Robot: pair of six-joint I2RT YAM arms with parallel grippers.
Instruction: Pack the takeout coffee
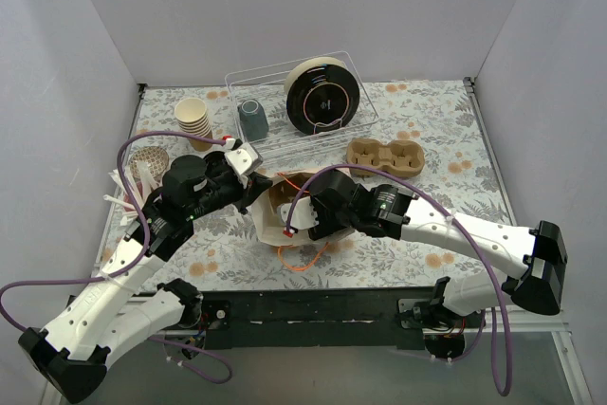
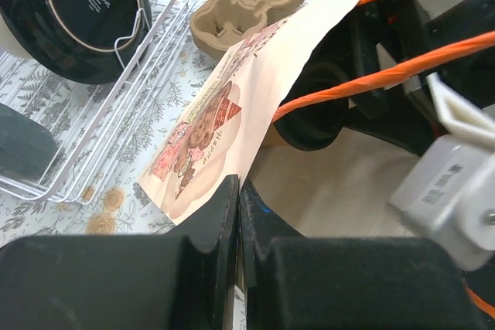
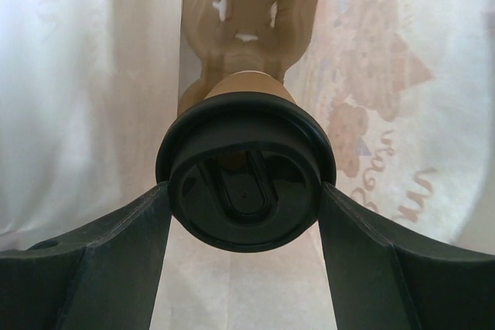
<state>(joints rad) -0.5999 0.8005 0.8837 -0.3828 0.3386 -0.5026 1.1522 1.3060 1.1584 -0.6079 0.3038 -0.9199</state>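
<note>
R pincer (image 3: 246, 191) is clamped on the takeout coffee (image 3: 246, 168), fingers either side of its black lid, lid facing back toward the wrist. The cup's inside the paper bag (image 1: 281, 217). R arm stretches low across the surface (image 1: 446, 130) from the right, wrist at the bag's mouth. L pincer (image 2: 238, 195) is pinched together on the bag's rim. L arm is bent, reaching in from the left. Cardboard cup carrier (image 1: 384, 156) sits just behind.

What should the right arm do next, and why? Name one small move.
Probably ease the coffee cup deeper and set it down in the paper bag. The right gripper clamps its black lid inside the bag, the left gripper pinches the bag's edge open; the cup's base is hidden.
</note>
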